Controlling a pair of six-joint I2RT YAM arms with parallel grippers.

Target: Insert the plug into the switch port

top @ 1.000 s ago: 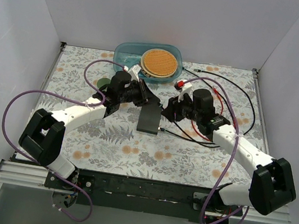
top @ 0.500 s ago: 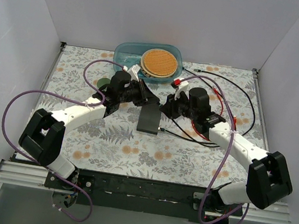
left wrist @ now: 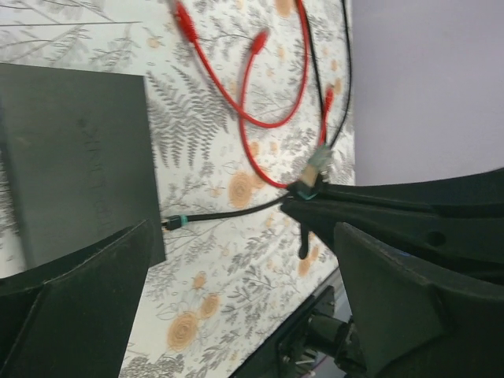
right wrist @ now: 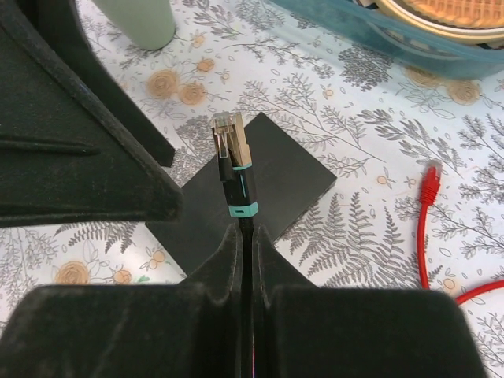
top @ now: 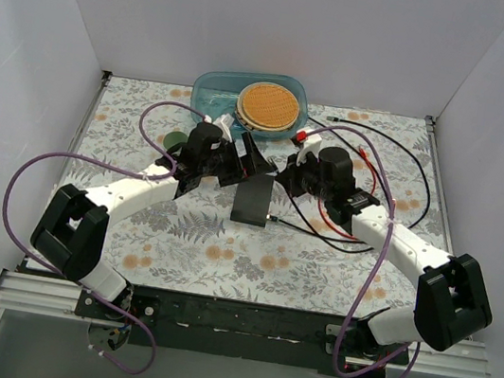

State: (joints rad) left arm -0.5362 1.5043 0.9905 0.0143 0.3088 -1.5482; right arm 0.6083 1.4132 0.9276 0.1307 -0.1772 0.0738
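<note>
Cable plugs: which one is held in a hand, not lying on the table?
The metal-tipped plug with the teal collar on the black cable: it stands upright, clamped in the shut right hand. The red plug lies loose on the table.

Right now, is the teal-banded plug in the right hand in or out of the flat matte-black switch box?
Out: the right hand pinches its cable, and the plug, clear tip included, shows outside the switch box.

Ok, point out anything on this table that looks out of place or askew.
Nothing looks spilled or broken. The only clutter is the red cables sprawled loose to the right of the switch. One black cable ends at the switch's edge, while the right gripper pinches a second plug.
</note>
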